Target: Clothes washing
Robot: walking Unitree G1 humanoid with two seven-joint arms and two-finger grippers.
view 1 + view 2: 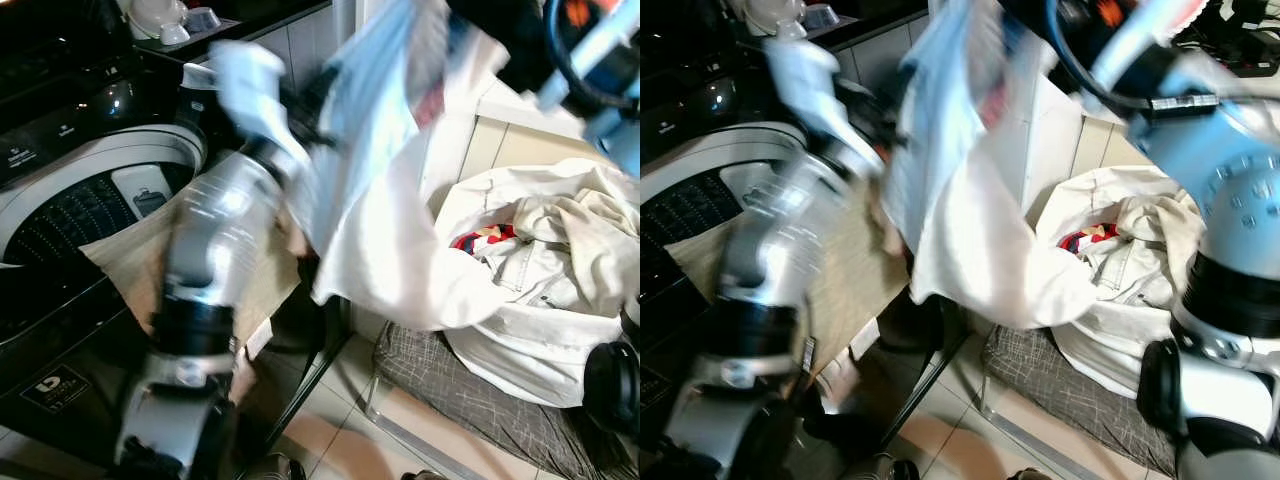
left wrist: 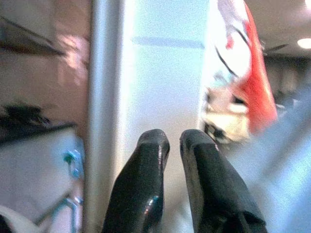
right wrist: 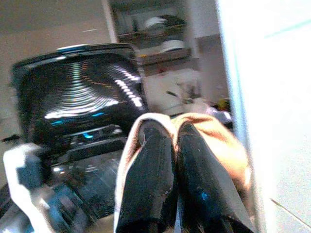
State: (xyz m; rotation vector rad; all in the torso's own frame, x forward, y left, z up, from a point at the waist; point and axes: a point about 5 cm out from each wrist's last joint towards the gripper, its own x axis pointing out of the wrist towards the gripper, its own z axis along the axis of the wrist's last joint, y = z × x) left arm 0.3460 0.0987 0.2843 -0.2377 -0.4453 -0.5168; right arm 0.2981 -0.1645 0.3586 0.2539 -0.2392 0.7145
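A white and pale-blue garment (image 1: 380,200) hangs high in the middle, blurred by motion, beside the top-loading washing machine (image 1: 60,150), whose drum (image 1: 70,215) is open. My right gripper (image 3: 175,128) is shut on a fold of this garment, and peach-white cloth wraps both fingers. That arm (image 1: 1200,130) comes in from the upper right. My left arm (image 1: 215,240) reaches up to the garment's left edge. The left gripper (image 2: 174,138) is slightly open, and I see nothing between its fingers.
A beige cloth (image 1: 140,255) lies draped over the machine's front rim. To the right, a heap of white clothes (image 1: 540,290) fills a white fabric basket (image 1: 470,395) on a grey-covered bench (image 1: 340,440). Bowls (image 1: 170,20) stand on a shelf behind the machine.
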